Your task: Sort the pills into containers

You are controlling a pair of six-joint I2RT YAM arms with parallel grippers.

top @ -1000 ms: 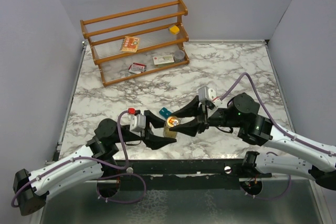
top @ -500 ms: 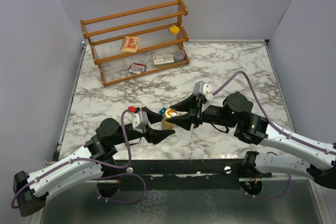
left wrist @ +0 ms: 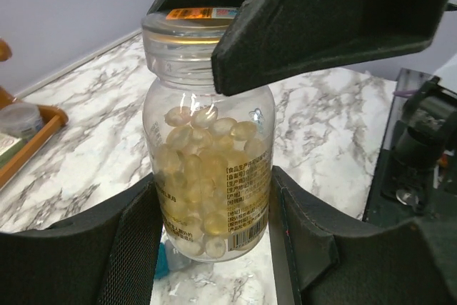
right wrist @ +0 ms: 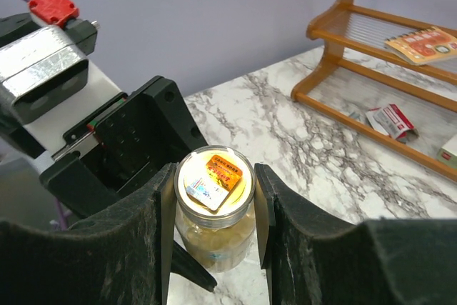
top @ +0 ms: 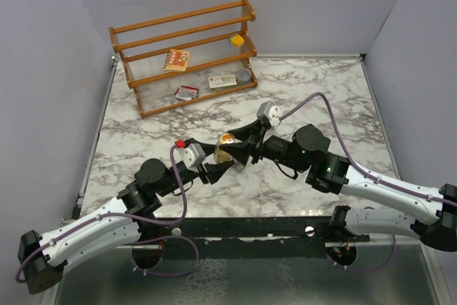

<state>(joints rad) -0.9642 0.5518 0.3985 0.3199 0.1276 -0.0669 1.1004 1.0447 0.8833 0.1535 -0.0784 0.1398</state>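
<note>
A clear pill bottle (top: 224, 148) full of pale yellow capsules has a clear lid with an orange sticker (right wrist: 214, 176). My left gripper (top: 220, 161) is shut on the bottle's body (left wrist: 211, 176), one finger on each side. My right gripper (top: 235, 145) comes from the right, and its pads sit against both sides of the lid (left wrist: 187, 30). The bottle is held well above the marble table (top: 307, 91). A teal-blue compartment (left wrist: 162, 262) of the containers strip, with a grey one beside it, shows under the bottle. The strip is mostly hidden in the top view.
A wooden rack (top: 143, 31) stands at the back left with printed packets (top: 176, 59) and a yellow item (top: 237, 39). More packets (top: 187, 92) lie at its foot. Grey walls close in on the left, right and back.
Both grippers have moved toward the back together, carrying the bottle away from the table's front edge. The teal strip that showed beside the bottle is now mostly covered in the top view.
</note>
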